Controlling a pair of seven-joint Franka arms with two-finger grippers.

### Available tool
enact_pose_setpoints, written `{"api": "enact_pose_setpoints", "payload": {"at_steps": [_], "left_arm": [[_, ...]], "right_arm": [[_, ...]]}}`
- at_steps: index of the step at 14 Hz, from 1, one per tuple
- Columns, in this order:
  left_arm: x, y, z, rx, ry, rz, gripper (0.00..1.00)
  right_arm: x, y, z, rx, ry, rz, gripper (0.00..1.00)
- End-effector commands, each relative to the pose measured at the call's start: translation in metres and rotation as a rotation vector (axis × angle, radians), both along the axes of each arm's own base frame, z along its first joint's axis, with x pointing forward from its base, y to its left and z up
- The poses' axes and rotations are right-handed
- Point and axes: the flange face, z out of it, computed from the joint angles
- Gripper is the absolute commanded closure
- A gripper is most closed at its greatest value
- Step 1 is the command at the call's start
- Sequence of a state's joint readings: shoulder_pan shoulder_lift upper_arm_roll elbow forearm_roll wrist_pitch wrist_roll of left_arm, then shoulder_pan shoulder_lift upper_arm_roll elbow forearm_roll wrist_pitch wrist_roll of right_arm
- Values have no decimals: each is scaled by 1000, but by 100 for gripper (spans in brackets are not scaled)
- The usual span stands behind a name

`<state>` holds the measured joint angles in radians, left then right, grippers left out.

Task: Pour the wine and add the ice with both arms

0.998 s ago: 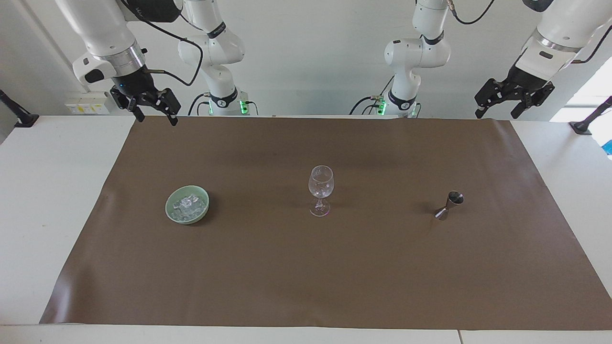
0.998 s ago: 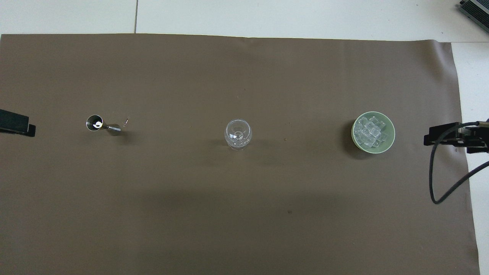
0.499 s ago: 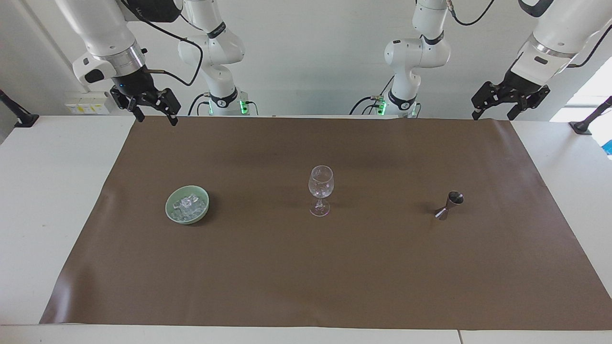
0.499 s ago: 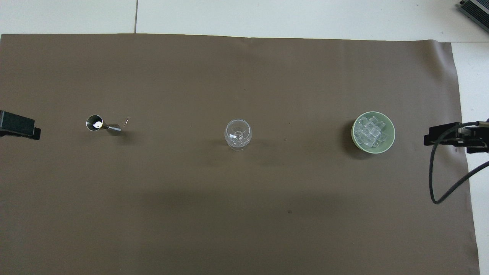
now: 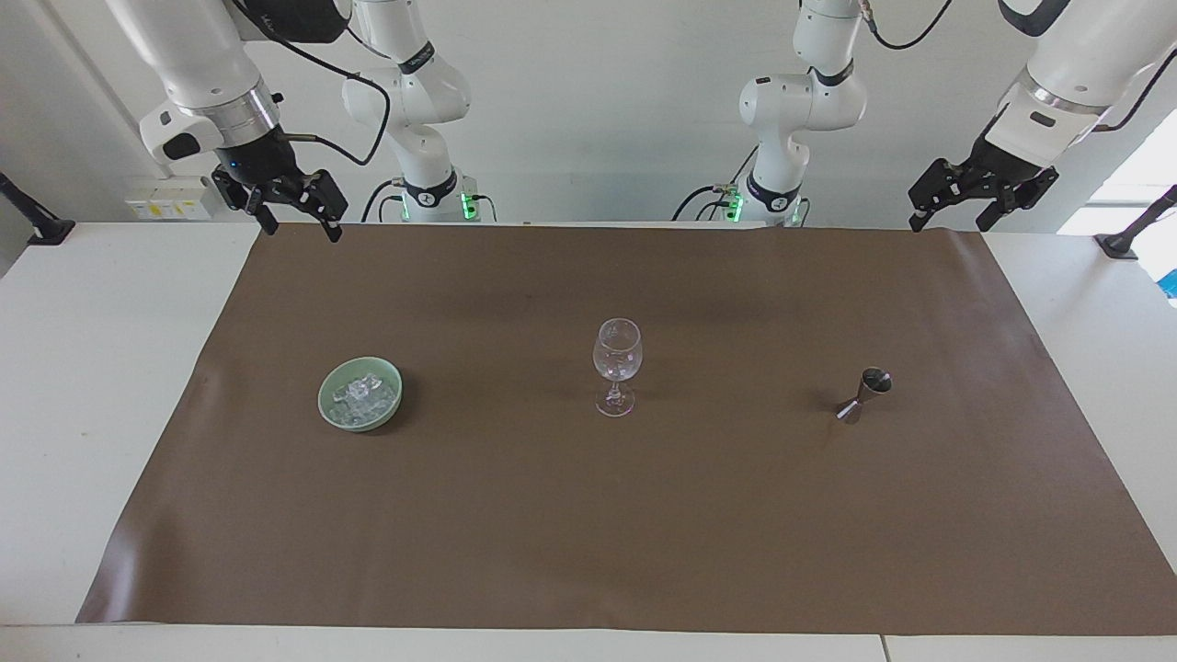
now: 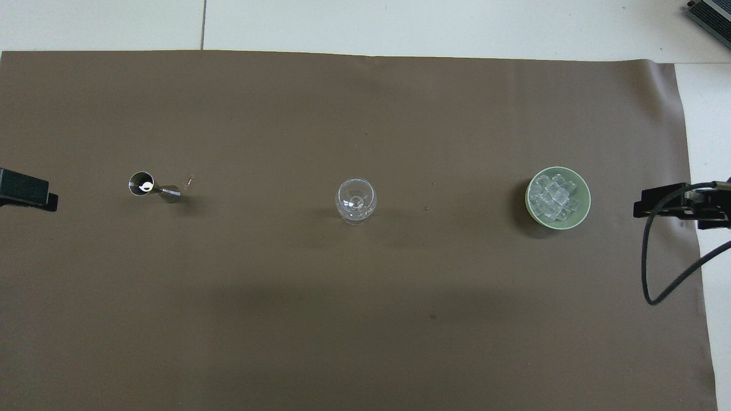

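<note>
A clear stemmed wine glass (image 5: 617, 354) (image 6: 355, 200) stands upright and empty at the middle of the brown mat. Toward the right arm's end of the table, the ice (image 5: 363, 393) (image 6: 551, 197) is piled in a pale green bowl (image 5: 324, 405) (image 6: 587, 200). A small metal jigger (image 5: 864, 393) (image 6: 149, 185) stands toward the left arm's end. No wine shows. My right gripper (image 5: 303, 228) hangs open and empty over the mat's corner by its base. My left gripper (image 5: 949, 221) hangs open and empty over the other corner by the robots.
The brown mat (image 5: 588, 533) covers most of the white table (image 5: 92, 368). Black clamps (image 5: 37, 225) sit at both table ends by the robots. A black cable (image 6: 651, 268) loops down from the right wrist.
The left gripper has barely moved above its corner of the mat. The right arm, glass, bowl and jigger have not moved.
</note>
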<state>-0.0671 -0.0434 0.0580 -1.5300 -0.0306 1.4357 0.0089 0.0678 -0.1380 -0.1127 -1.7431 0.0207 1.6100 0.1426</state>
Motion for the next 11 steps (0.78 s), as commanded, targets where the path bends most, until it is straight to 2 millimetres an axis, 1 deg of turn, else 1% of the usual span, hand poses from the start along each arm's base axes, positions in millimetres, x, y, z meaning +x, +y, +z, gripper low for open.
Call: {"api": "enact_pose_setpoints", "payload": {"at_steps": [1,4,6,9,11], "left_arm": [[-7,4,0,4,-17,5,0],[-3,-4,3,4,-46,-8,0],[-1,-4,3,4,-59,-9,0],[-2,-3,0,-1,-51,-7,0],[-5,-8,-4,-4,-42,-20,0]], "right_arm": [[-5,-1,2,-6,4,18,0],[-5,-1,2,-6,3,18,0],[-6,-1,3,-6,3,18,0],[-5,-1,2,-6,4,18,0],[-6,-1,3,-6,1,18,0]]}}
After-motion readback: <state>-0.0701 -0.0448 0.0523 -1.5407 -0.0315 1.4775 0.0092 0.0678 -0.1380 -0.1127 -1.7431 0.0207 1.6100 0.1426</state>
